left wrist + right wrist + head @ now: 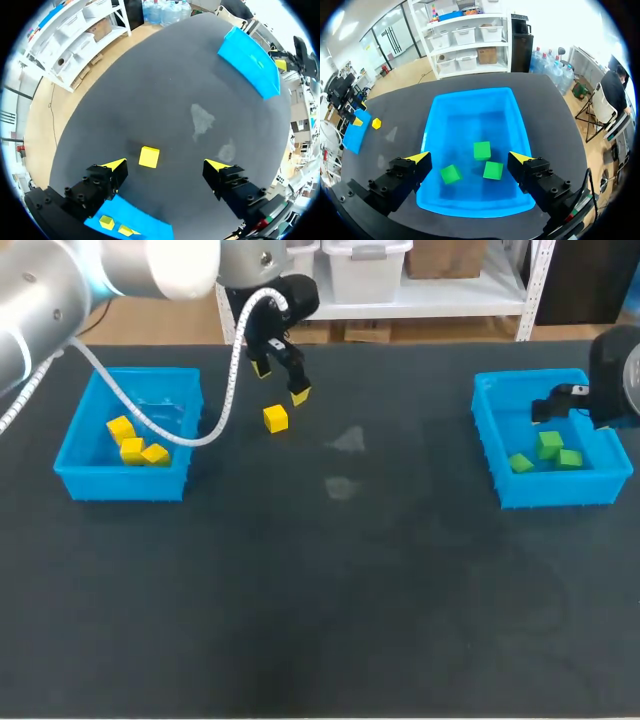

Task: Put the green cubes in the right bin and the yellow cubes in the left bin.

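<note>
One yellow cube (276,419) lies loose near the table's (330,590) far edge, beside the left bin (120,483). The left gripper (281,382) hangs wide above it: centre over it, drop straight, close on flat faces. The right gripper (469,158) gapes over the right bin (560,490).

Table (300,630): dark grey matte top, a little mottled. Two pale smudges near its middle, in the far half. Larger smudge (348,440), roughly triangular. Smaller smudge (341,487), fainter, just nearer the front edge. The two are close but apart.
</note>
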Robot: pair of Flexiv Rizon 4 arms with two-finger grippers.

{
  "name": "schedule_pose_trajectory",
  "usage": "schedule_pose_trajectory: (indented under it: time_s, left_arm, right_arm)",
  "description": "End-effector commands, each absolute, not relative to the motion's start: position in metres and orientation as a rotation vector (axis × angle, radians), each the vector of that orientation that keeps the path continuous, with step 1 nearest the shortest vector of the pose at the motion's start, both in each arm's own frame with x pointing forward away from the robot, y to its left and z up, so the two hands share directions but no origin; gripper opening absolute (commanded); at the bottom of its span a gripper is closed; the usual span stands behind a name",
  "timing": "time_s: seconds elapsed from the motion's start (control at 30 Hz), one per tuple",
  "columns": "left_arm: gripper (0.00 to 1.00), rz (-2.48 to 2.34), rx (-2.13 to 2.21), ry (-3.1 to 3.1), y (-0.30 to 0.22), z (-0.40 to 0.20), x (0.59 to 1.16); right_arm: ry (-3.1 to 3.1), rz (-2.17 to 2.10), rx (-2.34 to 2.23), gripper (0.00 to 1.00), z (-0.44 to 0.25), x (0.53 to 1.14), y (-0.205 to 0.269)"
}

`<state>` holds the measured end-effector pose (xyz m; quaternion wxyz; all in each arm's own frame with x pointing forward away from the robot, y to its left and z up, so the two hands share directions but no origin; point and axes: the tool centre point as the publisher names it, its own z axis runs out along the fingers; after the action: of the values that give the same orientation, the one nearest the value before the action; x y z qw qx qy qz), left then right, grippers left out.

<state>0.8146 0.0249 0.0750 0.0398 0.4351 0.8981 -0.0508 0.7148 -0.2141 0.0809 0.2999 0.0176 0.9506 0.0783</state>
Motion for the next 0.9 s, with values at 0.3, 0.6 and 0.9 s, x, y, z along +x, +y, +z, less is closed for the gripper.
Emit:
schedule_pose_trajectory:
  time_s: [0.3,0.6,0.9]
  left_arm:
    - [1.00,-0.104,1.314,2.754,0.036,0.058,0.808]
    - [1.00,-0.083,1.307,2.751,0.035,0.037,0.811]
    - [1.00,-0.051,1.328,2.780,0.030,0.010,0.808]
  right_arm:
    - [2.479,0.205,0.054,1.00,0.078,0.712,-0.214]
    - [2.479,0.205,0.054,1.00,0.078,0.712,-0.214]
    - [2.479,0.205,0.054,1.00,0.078,0.712,-0.214]
